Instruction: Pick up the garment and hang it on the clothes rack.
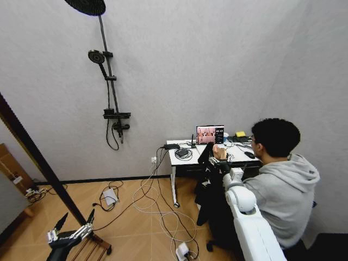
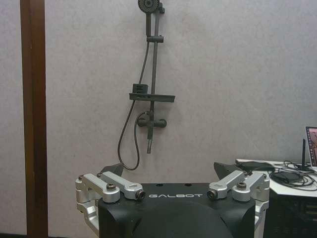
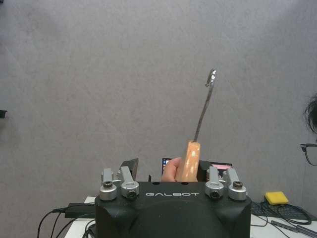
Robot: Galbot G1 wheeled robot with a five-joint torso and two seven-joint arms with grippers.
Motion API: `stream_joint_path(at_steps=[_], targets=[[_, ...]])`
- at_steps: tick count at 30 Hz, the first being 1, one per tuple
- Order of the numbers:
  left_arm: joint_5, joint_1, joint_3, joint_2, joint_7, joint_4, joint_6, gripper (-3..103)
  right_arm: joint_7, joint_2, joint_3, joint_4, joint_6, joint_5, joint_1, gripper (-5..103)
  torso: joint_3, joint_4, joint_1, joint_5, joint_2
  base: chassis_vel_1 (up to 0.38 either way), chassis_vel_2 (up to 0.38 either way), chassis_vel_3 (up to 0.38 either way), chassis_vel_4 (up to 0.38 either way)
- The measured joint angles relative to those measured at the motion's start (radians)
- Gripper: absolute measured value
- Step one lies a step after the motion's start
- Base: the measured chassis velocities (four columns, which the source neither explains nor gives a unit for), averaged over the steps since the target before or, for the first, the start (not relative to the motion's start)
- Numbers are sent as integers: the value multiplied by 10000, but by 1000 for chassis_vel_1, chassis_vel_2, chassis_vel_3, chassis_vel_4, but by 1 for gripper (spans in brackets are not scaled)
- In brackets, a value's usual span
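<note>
Light wood shows between the fingers of the right gripper (image 3: 168, 174), which reaches out toward the white desk (image 1: 182, 160). It is the neck of the hanger (image 3: 190, 161), and the metal hook (image 3: 204, 108) rises from it, leaning a little and curling at the tip. The fingers are still closing around that wooden neck, and they do not pinch it yet. A person's hand (image 3: 170, 171) touches the hanger on the same spot, a fingertip pressed against the wood. Below the gripper the garment (image 1: 206, 187) hangs down as a thin black cloth in front of the desk's near edge, right beside the seated person in the grey hoodie (image 1: 285, 190). On the desk behind it stand a small lit screen (image 1: 210, 134), a yellow block (image 1: 240, 134) and a tangle of cables (image 1: 184, 153).

Well away from the desk, low over the wooden floor, the left gripper (image 1: 75, 221) hangs idle with its fingers spread wide apart and nothing between them. Just beside it runs a dark reddish-brown post of the clothes rack (image 1: 38, 159), slanting up from its slatted foot. On the wall between rack and desk is a black shower set (image 1: 109, 76).
</note>
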Motion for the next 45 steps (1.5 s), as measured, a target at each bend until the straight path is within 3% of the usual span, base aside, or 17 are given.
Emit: stream_joint_path(at_steps=[3,15,31,35,40,45], targets=[[0,0,0,0,0,0,0,100,25,-9,-7,-1,-30,0,29,60,0,0,0,0,0,0,0,0,0],[0,0,0,0,0,0,0,100,206,-5,9,171,-160,32,-154,12,0,4,1,2,0,0,0,0,0],[0,1,0,0,0,0,0,100,69,-103,-445,975,-73,393,-573,10,0,-3,0,1,0,0,0,0,0],[0,1,0,0,-1,0,0,100,17,-160,-1102,1488,-196,1164,-590,10,0,6,0,-1,-1,0,0,0,0],[0,1,0,0,1,0,0,100,8,-656,-2178,2147,-500,2612,-505,10,-1,0,-1,-2,0,52,69,50,48],[0,0,0,0,0,0,0,100,-107,-785,-2486,2247,-558,2892,-340,10,-1,2,0,-2,0,78,91,89,83]])
